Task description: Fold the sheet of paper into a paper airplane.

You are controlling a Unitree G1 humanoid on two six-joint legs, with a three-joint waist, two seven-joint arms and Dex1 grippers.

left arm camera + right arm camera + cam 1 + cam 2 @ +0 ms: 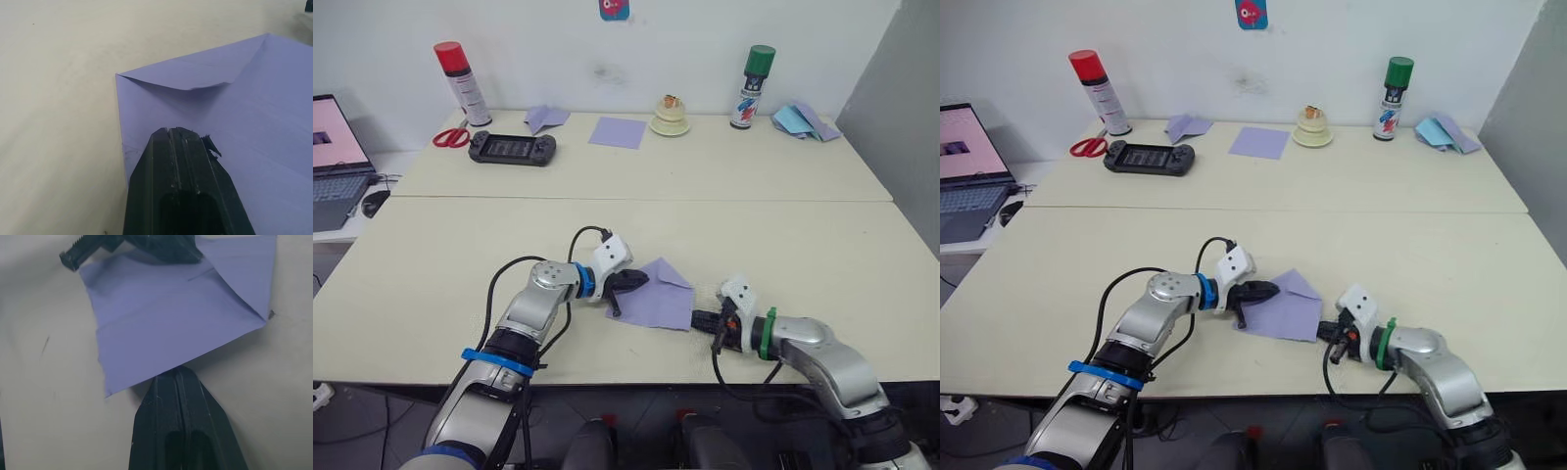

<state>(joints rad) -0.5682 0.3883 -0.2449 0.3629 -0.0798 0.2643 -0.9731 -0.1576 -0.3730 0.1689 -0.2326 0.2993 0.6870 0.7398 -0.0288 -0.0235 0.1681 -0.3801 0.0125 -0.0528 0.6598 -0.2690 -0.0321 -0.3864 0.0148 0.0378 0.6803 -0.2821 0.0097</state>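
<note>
The left tool pins the sheet of paper (pixel 661 297) near the tabletop's (pixel 803 245) front edge.
Left tool (pixel 628 283) closed, pressing its left side; right tool (pixel 703 318) closed at its right edge; flattening the folded far corner needs firm, steady pressure.

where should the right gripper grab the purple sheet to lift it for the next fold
Probably the near right edge of the sheet of paper, approached low from the robot's right. It lies flat with one corner folded over; the left gripper, fingers shut, presses its left side, and the right gripper already meets that edge.
</note>
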